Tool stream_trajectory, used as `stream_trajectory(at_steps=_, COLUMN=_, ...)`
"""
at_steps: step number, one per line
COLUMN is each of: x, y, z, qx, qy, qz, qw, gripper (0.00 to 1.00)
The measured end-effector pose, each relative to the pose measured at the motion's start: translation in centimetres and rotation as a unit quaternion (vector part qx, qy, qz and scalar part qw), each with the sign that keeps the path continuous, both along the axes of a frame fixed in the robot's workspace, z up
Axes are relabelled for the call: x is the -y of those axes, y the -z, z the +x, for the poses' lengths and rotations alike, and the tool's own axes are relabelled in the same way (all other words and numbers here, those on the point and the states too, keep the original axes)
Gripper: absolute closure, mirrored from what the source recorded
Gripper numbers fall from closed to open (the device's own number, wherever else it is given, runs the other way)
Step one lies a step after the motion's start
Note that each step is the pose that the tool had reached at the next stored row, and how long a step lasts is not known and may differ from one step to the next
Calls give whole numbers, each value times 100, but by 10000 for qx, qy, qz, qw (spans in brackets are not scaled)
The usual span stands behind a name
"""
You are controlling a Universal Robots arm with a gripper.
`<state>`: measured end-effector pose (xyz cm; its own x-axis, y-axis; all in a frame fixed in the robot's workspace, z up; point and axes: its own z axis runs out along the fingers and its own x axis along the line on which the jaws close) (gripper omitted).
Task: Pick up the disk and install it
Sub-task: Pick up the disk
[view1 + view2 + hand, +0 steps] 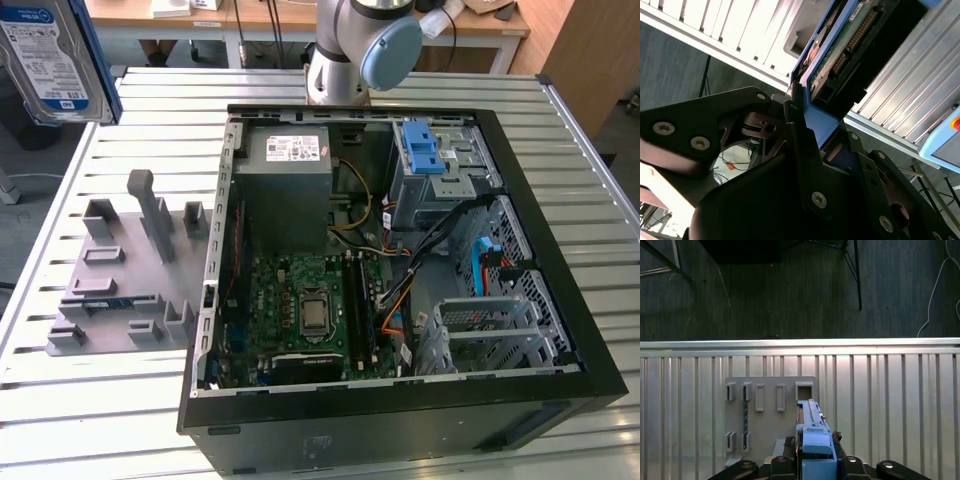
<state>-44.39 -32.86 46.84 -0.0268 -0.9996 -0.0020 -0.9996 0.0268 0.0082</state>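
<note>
Disk (50, 60): aloft over worktop's edge, exterior view's left.
Worktop (90, 420): slatted metal; dark floor (790, 290) beyond.
Gripper (822, 132): jaws clamped on disk's frame.

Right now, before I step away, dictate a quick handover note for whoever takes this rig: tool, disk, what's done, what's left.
Tool: shut on the disk, clamped on its blue carrier frame.
Disk: held in the air, off the table, toward the exterior view's left of the open computer case; the grey fixture plate lies beneath it in the first wrist view.
Done: pick-up.
Left: installation; the disk is not yet in the case.
</note>
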Motion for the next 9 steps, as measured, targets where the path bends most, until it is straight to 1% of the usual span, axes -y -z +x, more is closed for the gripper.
stream_trajectory(at_steps=9, x=0, y=-70, z=0, qx=0, qy=0, qz=0, qw=10000, gripper=64)
